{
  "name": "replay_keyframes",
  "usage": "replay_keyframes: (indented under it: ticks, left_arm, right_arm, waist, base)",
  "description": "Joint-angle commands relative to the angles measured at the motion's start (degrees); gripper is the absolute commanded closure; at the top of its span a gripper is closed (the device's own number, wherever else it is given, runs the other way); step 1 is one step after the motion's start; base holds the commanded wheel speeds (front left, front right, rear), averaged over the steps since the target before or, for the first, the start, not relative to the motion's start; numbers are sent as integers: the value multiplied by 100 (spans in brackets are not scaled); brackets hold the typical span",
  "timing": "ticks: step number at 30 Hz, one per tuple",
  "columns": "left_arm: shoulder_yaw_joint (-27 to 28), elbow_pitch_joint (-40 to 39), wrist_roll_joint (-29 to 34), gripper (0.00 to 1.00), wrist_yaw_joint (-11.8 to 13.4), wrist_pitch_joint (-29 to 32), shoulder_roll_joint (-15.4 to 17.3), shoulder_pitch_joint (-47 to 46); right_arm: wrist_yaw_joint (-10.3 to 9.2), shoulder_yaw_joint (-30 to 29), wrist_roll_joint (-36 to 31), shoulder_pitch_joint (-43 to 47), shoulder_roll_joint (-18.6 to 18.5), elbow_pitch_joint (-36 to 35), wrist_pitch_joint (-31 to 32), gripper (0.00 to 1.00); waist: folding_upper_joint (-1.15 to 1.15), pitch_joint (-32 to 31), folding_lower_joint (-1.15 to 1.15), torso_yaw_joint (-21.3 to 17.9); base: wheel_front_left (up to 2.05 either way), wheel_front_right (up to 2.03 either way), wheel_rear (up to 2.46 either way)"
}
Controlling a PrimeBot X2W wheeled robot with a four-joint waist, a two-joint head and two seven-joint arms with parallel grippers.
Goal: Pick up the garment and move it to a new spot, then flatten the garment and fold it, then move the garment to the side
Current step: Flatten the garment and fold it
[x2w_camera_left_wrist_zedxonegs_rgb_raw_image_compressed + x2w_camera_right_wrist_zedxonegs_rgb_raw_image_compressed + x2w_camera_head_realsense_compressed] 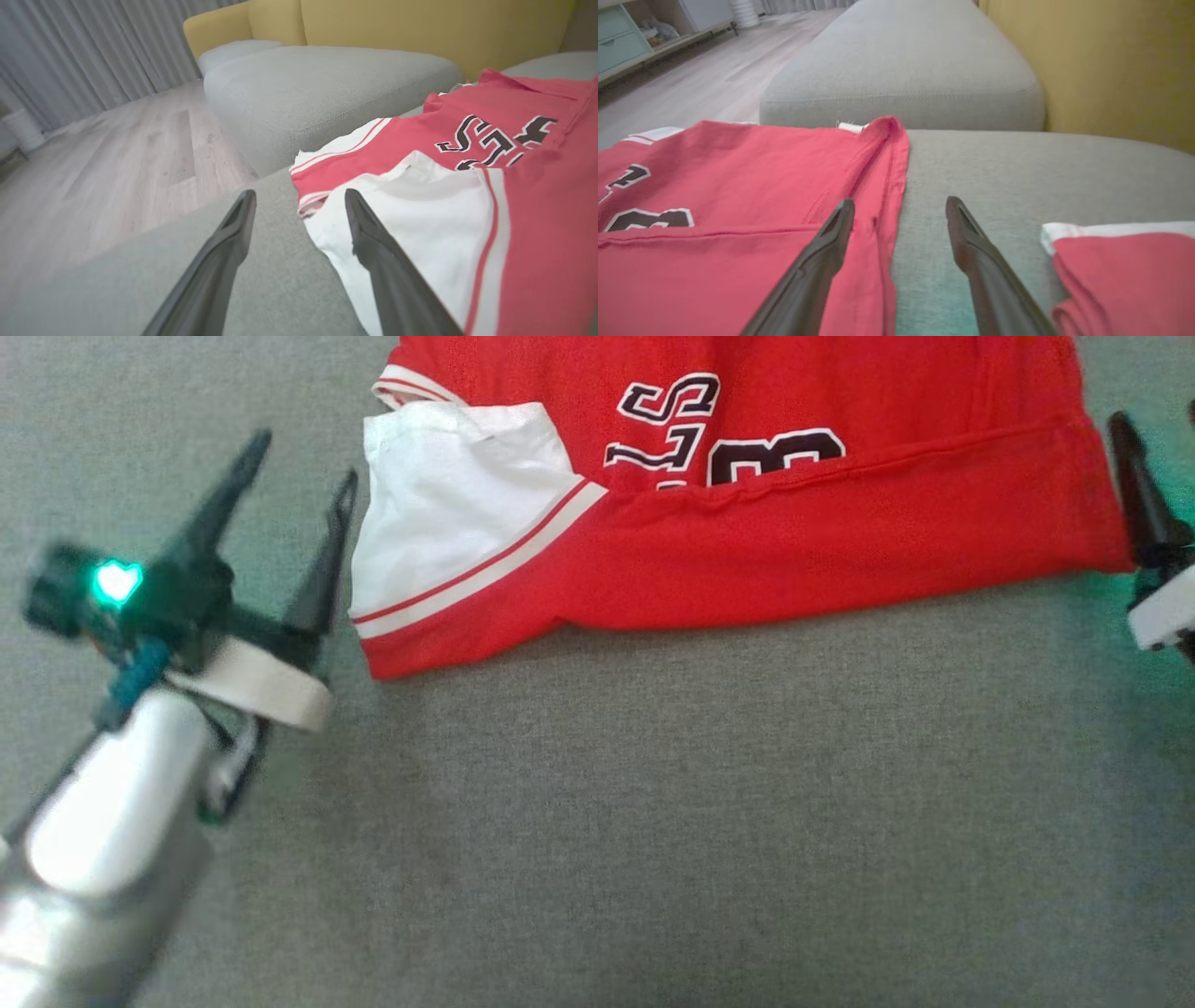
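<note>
Red BULLS basketball jersey [747, 551] on grey sofa cushion [653, 803], near side folded over once, I reckon. Flanking it: left hand [306, 455] and right hand [900, 201], fingers spread, empty. Further folds, side move pending.

The left claw [299, 195] rises from 6 o'clock, fingers spread and empty, one finger overlapping the white sleeve of the garment [537, 233], which lies toward 4 o'clock on the grey sofa cushion [280, 280]. Wooden floor [117, 154] shows at 9 o'clock.
</note>
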Motion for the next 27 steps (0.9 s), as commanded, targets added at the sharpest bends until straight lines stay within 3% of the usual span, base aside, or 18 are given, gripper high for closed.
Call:
replay_keyframes:
  ticks: [1,8,15,16,17,18,19,27]
  left_arm:
    - [285,-102,-138,0,66,-61,103,145]
    - [455,7,-1000,0,341,-193,-693,1145]
    - [307,429,-1326,3,177,13,-910,1493]
    - [289,484,-1376,41,130,67,-930,1503]
    - [262,524,-1411,57,82,117,-945,1508]
    - [222,552,-1440,91,20,178,-952,1514]
    - [201,569,-1476,100,-24,229,-958,1520]
    - [219,504,-1424,100,-1,67,-870,1519]
  right_arm:
    - [-4,-22,-80,-10,-101,-81,-148,0]
    - [-4,13,-492,91,123,22,-661,0]
    - [-4,189,-541,236,294,-18,-754,0]
    - [-4,201,-535,262,316,-6,-759,0]
    - [-4,202,-513,291,343,37,-755,0]
    - [-4,212,-489,315,369,79,-739,0]
    - [-4,228,-481,330,388,113,-736,0]
    - [-4,247,-191,328,644,768,-417,0]
  waist:
    - [0,-37,0,0]
    - [0,-282,0,-59]
    - [0,-440,0,-148]
    - [0,-451,0,-155]
    - [0,-466,0,-162]
    - [0,-477,0,-167]
    - [0,-487,0,-170]
    - [0,-585,0,-91]
  base:
    - [0,0,0]
    - [0,0,0]
    - [0,0,0]
    - [0,0,0]
    - [0,0,0]
    - [0,0,0]
    - [0,0,0]
    - [0,0,0]
